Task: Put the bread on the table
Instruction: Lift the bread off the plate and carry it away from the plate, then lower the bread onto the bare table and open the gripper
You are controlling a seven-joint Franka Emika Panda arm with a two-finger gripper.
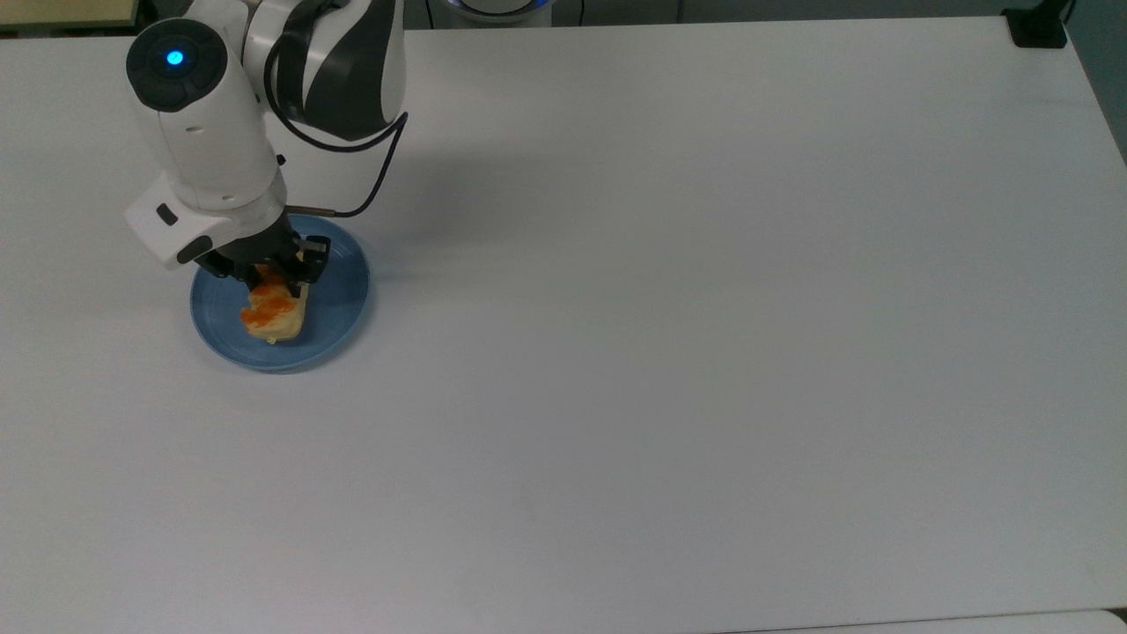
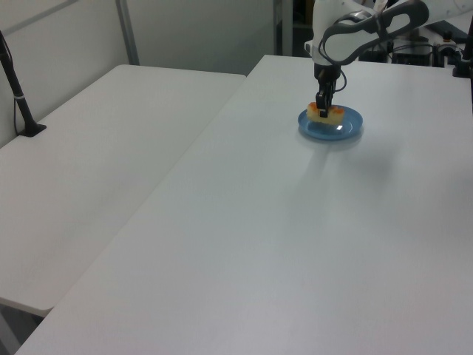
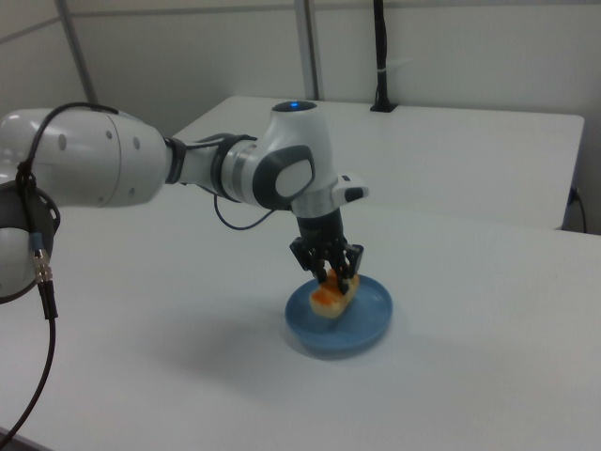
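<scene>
We see the black two-finger gripper [image 1: 275,275] clamped on the small pale-tan bread [image 1: 272,310] with orange-glazed patches. The bread hangs just above the round blue plate [image 1: 339,291], which rests on the plain white table [image 1: 704,308].

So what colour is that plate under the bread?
Blue. The plate is plain blue, clearest in the top view, with the bread over it.

obstacle: blue plate [image 1: 339,291] | free: table [image 1: 704,308] elsewhere
</scene>
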